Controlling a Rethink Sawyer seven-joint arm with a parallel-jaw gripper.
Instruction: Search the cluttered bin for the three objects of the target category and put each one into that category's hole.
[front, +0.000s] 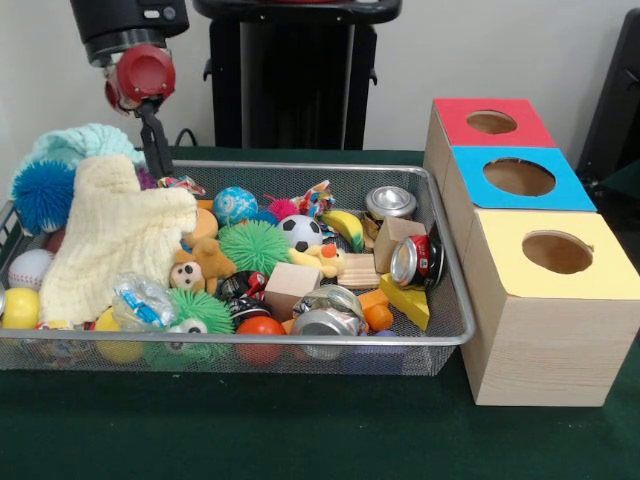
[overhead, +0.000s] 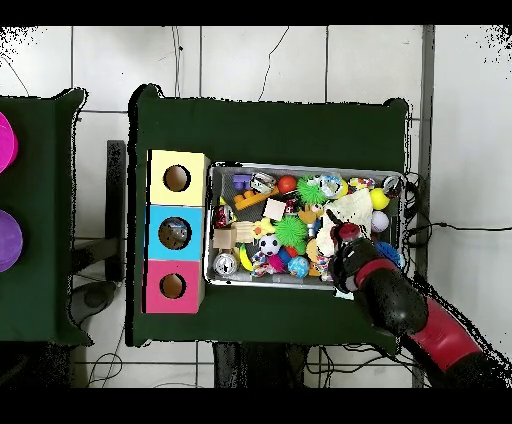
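Note:
A wire mesh bin (front: 452, 290) (overhead: 300, 166) holds mixed clutter. In it are three crushed metal cans (front: 390, 202), (front: 418, 260), (front: 325, 312), wooden blocks (front: 292, 281), a soccer ball (front: 300, 232), a spiky green ball (front: 253, 246), a globe ball (front: 235, 205) and a plush bear (front: 196, 266). Three wooden boxes stand beside the bin, each with a round hole: red top (front: 491, 122) (overhead: 173, 286), blue top (front: 519, 177) (overhead: 174, 233), yellow top (front: 557, 252) (overhead: 177, 178). My gripper (front: 157, 160) (overhead: 334, 230) hangs over the bin's left half, above a yellow knitted cloth (front: 110, 235). Nothing shows in its grasp.
A spiky blue ball (front: 42, 195) and a mint knitted piece (front: 80, 145) lie at the bin's left end, with a baseball (front: 28, 268) and yellow balls (front: 20, 308) below them. The green tablecloth (front: 300, 430) runs along the front. My arm (overhead: 410, 315) reaches in over the bin's edge.

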